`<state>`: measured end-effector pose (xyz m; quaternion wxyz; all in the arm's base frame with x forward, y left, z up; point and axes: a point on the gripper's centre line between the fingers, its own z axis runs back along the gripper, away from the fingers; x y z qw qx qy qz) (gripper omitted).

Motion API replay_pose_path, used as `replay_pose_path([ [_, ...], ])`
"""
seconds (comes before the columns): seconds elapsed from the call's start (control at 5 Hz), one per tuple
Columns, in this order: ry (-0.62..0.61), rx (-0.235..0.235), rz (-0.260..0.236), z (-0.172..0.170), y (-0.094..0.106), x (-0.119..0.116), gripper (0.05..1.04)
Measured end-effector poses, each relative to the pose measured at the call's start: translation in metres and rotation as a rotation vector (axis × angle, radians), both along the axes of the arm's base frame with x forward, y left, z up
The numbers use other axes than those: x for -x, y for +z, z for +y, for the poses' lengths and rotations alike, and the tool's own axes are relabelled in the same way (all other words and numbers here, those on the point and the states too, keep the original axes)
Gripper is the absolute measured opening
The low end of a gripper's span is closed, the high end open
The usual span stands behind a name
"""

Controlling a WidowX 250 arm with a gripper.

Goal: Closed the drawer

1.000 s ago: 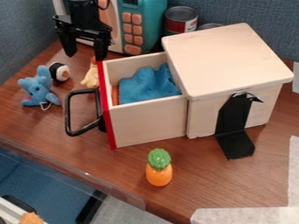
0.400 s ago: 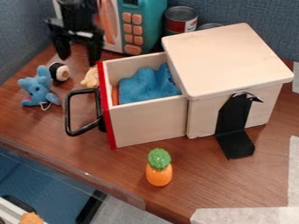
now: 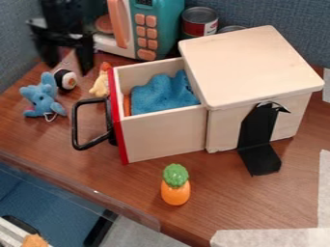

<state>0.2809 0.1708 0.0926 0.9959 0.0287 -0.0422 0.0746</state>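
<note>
While the gripper (image 3: pixel 68 67) hangs open at upper left, the drawer (image 3: pixel 166 132) sticks way out of its box (image 3: pixel 251 67)

So, going left to right: a blue stuffed toy (image 3: pixel 42 99) sits on the table (image 3: pixel 226 198) with a little sushi toy (image 3: pixel 65 79) just beside it. The black gripper is up above that one, a bit blurry, but its fingers are clearly spread apart. Next comes the drawer's black handle (image 3: pixel 75 123), then a yellow toy (image 3: pixel 101 86) tucked by the red front edge. A teal toy microwave (image 3: pixel 164 29) stands behind. The drawer itself has a fuzzy blue cloth (image 3: pixel 161 94) in it, and a pineapple toy (image 3: pixel 175 185) stands upright in front. Behind is a can (image 3: pixel 199 21), and at right a bent black bracket (image 3: pixel 258 132) is up against the box's side.
</note>
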Motion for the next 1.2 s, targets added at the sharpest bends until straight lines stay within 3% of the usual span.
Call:
replay_pose_path([
  [0.4,0.015,0.023,0.065,-0.021,-0.031,0.044,1.001],
  [0.6,0.146,0.062,0.025,-0.03,-0.045,0.046,1.001],
  [1.0,0.291,0.141,0.104,-0.034,-0.091,0.044,0.946],
  [1.2,0.313,0.129,0.1,-0.032,-0.093,0.043,0.656],
])
